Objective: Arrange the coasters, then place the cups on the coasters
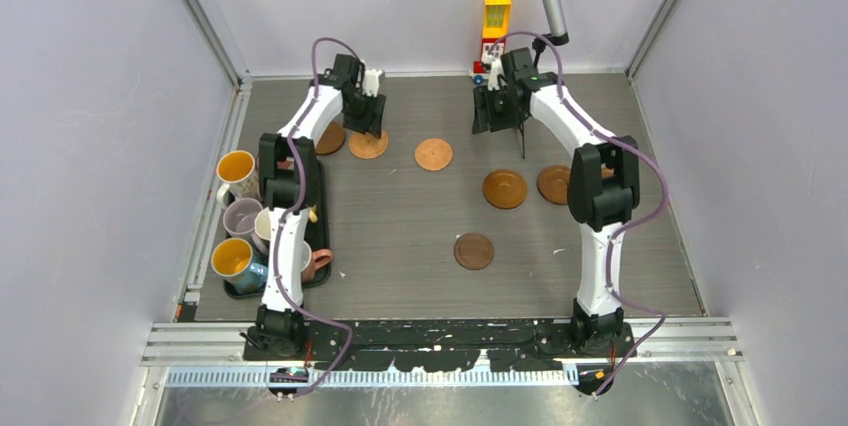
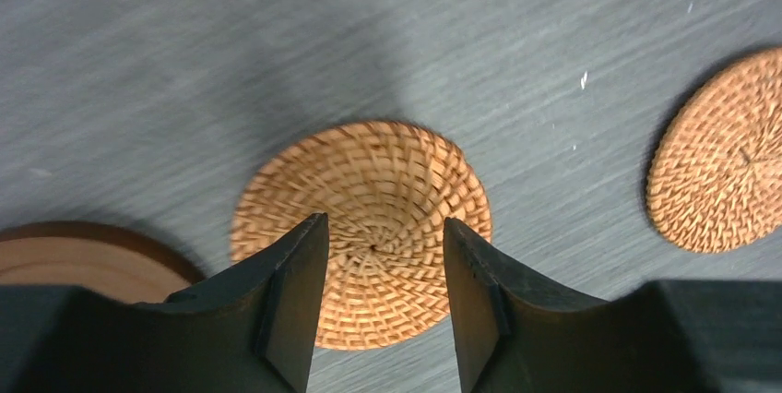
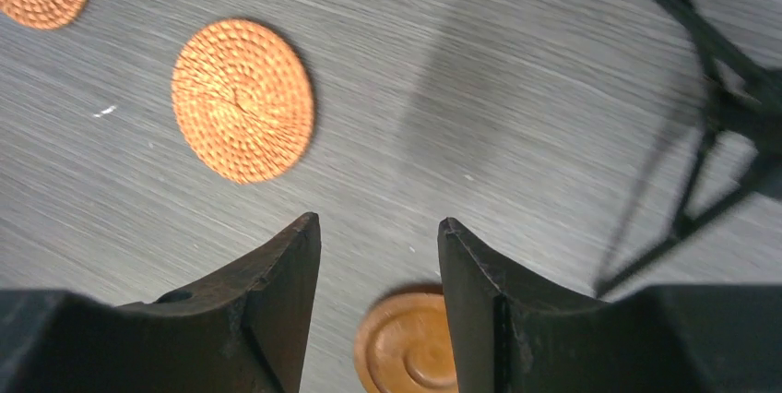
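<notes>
Left wrist shows woven coaster (image 2: 369,185) lying flat.

Seven flat round coasters (image 1: 433,154), woven or smooth wood, one darker, spread over the table (image 1: 400,276); upright handled cups (image 1: 243,216) clustered at its left edge

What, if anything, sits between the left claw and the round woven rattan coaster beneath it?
Nothing visible does. The left gripper hangs over that woven rattan coaster, jaws apart; a smooth brown wooden coaster lies beside it, not between.
</notes>
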Robot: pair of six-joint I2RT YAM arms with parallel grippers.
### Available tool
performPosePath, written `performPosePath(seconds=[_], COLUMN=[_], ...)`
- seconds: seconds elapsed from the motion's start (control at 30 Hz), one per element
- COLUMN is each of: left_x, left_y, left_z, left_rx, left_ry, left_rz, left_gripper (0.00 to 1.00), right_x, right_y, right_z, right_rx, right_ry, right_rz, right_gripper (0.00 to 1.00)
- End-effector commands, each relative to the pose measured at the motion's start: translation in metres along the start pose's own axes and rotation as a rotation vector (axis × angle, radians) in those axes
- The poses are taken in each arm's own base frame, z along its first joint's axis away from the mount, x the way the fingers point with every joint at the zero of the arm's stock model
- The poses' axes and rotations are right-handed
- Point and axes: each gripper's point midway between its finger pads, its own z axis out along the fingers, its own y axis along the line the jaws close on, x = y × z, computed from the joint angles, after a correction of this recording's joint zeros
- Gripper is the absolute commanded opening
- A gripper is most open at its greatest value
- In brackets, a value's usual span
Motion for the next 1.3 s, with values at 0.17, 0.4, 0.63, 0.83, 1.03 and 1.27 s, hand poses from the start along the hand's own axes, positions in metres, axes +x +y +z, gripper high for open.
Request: performPosePath(seconds=[0.17, 0.4, 0.63, 0.83, 1.03, 1.27], left_x=[0.045, 0.107, 0.157, 0.098, 0.017, -0.01], left_y=[-0.034, -0.069, -0.116, -0.101, -0.012, 0.065], left_z=[-0.004, -0.031, -0.068, -0.101, -0.106, -0.081], left_rx=[0.095, 0.144, 0.277, 0.249, -0.03, -0.274], left_ry=[0.109, 0.221, 0.277, 0.126, -0.051, -0.059], left_rz=[0.073, 0.134, 0.162, 0.111, 0.015, 0.005], left_gripper=[0.45, 0.44, 0.45, 0.52, 0.63, 0.65], right_x=[-0.038, -0.033, -0.007, 0.036, 0.085, 0.141], right_y=[0.06, 0.086, 0.092, 0.101, 0.106, 0.111], right_z=[0.049, 0.086, 0.11, 0.11, 0.09, 0.056], right_rx=[-0.139, -0.121, -0.088, -0.093, -0.104, -0.145], right_ry=[-0.078, -0.066, 0.003, 0.127, 0.248, 0.384], right_rz=[0.0, -0.088, -0.167, -0.197, -0.246, -0.279], right_gripper=[0.48, 0.44, 0.43, 0.41, 0.39, 0.37])
